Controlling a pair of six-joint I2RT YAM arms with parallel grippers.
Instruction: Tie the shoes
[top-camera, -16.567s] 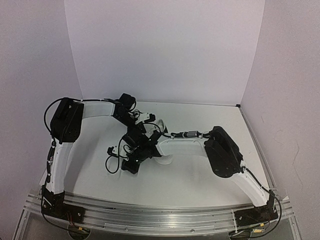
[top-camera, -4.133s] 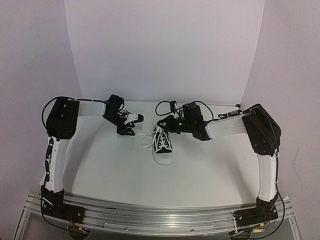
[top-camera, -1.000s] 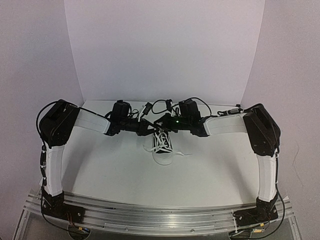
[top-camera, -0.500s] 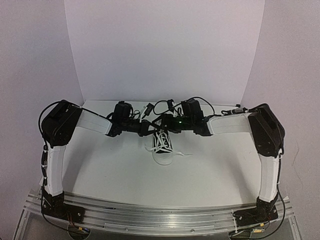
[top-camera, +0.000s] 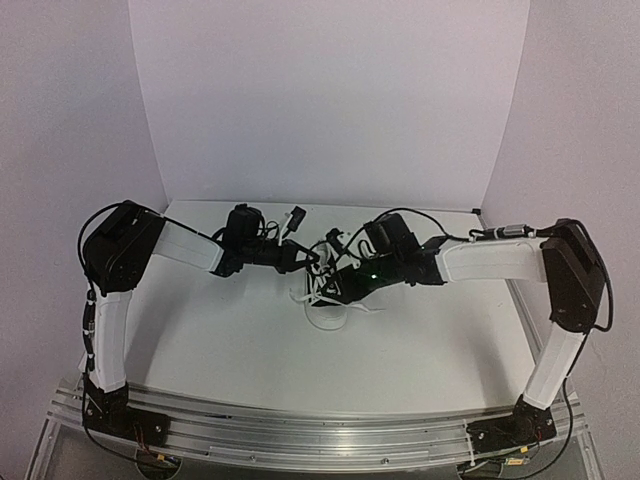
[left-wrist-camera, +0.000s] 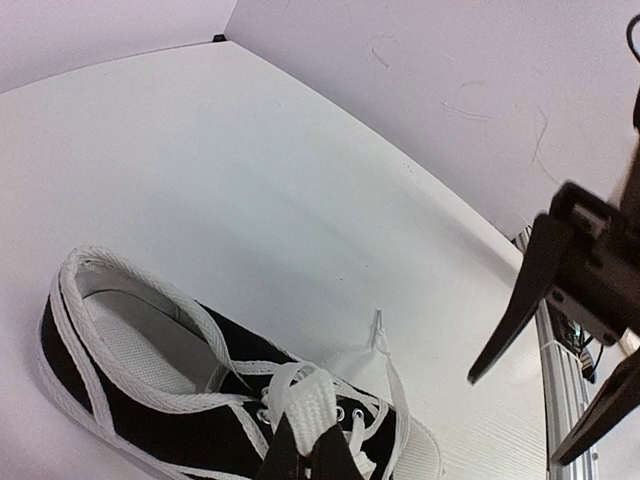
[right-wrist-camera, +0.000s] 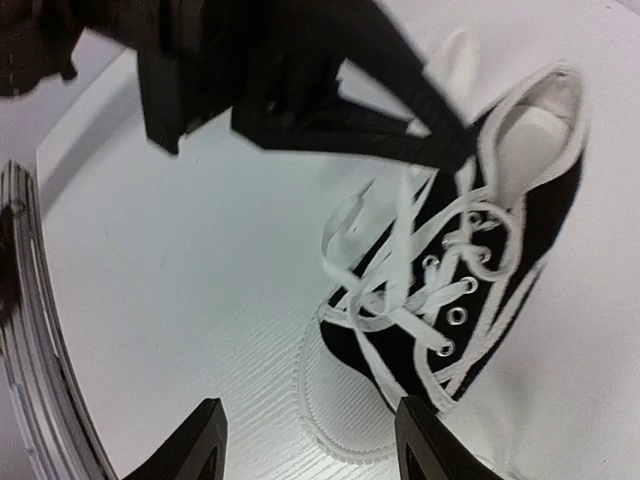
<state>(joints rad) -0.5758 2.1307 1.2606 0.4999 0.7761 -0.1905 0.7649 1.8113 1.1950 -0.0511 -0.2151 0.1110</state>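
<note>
Sneaker (top-camera: 327, 300) stands on its sole mid-surface, toe cap (top-camera: 327, 320) toward my near edge, heel toward the back wall.

Near to far:
- Aluminium rail (top-camera: 320, 435) runs along the near edge with an arm base at each end. Both arms bend inward over the white surface (top-camera: 220, 350) and meet above the sneaker.
- One lace tail (top-camera: 368, 308) lies loose on the surface just right of the toe cap.
- Laces (right-wrist-camera: 400, 270) are threaded through the eyelets but slack and untied. Loops spill off one side toward the surface in the right wrist view.
- Right fingers (right-wrist-camera: 203, 450) are spread wide, holding nothing, and hang over the toe end.
- Just beyond, left fingers (left-wrist-camera: 290, 468) are pinched together on a flat white lace loop near the top eyelets, by the tongue.
- A lace tip (left-wrist-camera: 378, 322) sticks up past the lacing in the left wrist view.
- White lining (left-wrist-camera: 130, 345) shows inside the heel opening.
- Back wall (top-camera: 330, 100) is plain white behind everything.
</note>
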